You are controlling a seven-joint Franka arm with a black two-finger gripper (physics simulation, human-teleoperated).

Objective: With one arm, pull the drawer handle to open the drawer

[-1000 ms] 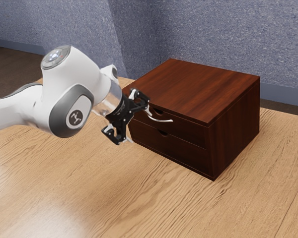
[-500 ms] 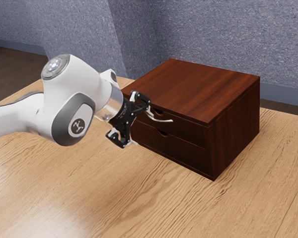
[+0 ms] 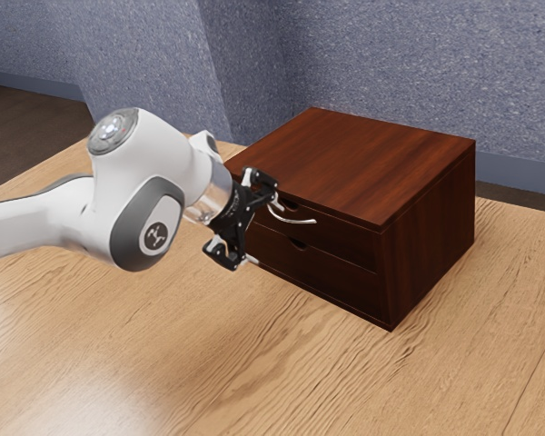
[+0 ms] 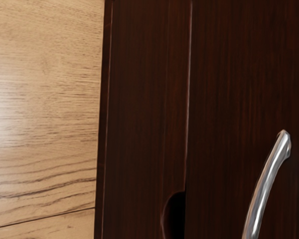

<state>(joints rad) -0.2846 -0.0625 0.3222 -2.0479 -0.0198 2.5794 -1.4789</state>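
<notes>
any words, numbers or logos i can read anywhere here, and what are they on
No readable words or numbers anywhere.
On the arm's grey joint cap: a white round emblem, a symbol with no letters.
On the pincer: tiny white marks, too small to read.
On the chest of drawers, its handle and the table: no text.

The dark wooden drawer (image 3: 341,238) sits shut, its curved silver handle (image 3: 292,216) projecting from the front.
</notes>
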